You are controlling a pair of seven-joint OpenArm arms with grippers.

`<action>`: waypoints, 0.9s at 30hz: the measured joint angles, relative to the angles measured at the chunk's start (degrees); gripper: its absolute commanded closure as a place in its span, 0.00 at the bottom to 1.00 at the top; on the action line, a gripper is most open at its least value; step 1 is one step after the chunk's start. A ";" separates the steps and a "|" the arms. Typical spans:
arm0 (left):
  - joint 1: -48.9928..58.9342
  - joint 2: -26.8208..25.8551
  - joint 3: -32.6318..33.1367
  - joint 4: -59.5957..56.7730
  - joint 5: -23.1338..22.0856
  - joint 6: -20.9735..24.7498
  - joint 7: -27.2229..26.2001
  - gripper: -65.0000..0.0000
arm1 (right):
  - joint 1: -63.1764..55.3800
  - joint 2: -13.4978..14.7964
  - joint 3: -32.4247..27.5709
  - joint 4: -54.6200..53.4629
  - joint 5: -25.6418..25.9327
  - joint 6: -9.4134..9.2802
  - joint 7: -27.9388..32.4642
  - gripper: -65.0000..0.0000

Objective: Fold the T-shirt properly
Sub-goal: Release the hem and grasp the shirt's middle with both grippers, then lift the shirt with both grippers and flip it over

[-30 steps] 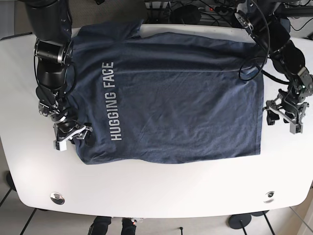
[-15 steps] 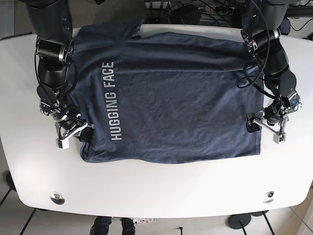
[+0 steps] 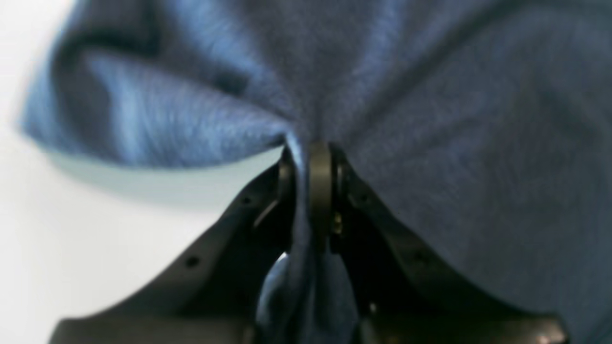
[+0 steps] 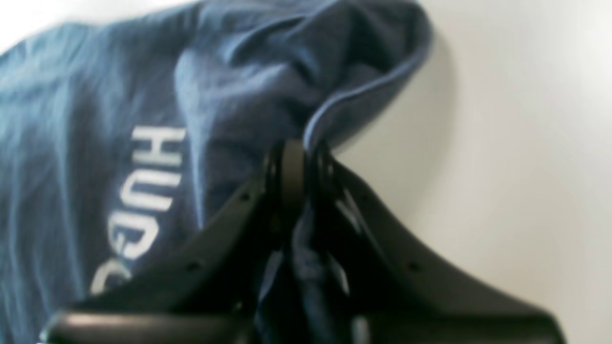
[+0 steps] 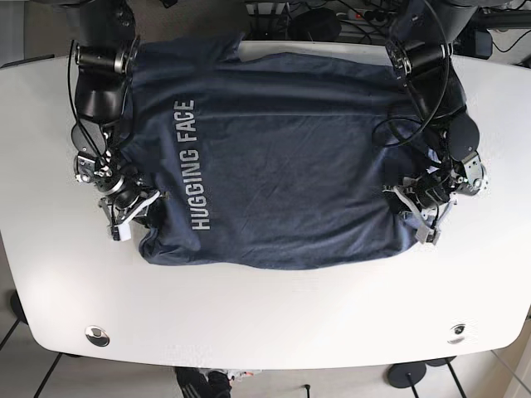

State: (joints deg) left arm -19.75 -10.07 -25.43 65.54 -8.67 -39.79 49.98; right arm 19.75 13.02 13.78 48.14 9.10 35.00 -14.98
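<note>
Grippers clamp the T-shirt (image 5: 282, 157): left gripper (image 5: 412, 209) at 3 o'clock, right gripper (image 5: 137, 211) at 9, lifting its side edges off the desk (image 5: 274, 315) for folding.

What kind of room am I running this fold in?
Probably a robotics lab or office: a white table with a navy T-shirt gripped by the left gripper and right gripper, and cables behind.

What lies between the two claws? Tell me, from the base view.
Only the navy blue cotton T-shirt spans from right claw to left claw, its white lettering near the right claw.
</note>
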 measured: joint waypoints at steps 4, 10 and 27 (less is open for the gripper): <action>3.52 -0.28 0.00 13.66 -0.04 0.02 3.54 1.00 | -6.71 -1.27 0.11 18.14 -0.42 0.00 -9.42 0.97; 6.60 -0.33 0.02 23.06 0.02 -0.17 4.20 1.00 | -12.24 -2.23 2.21 36.06 -0.28 0.94 -16.48 0.97; -39.67 -4.33 7.52 6.03 -0.24 -0.76 3.65 1.00 | 40.26 5.70 3.13 18.53 -0.26 1.25 -29.66 0.97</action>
State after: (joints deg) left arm -59.42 -14.39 -17.91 71.57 -8.91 -40.56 53.63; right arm 60.01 18.72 16.91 66.67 8.84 36.25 -44.64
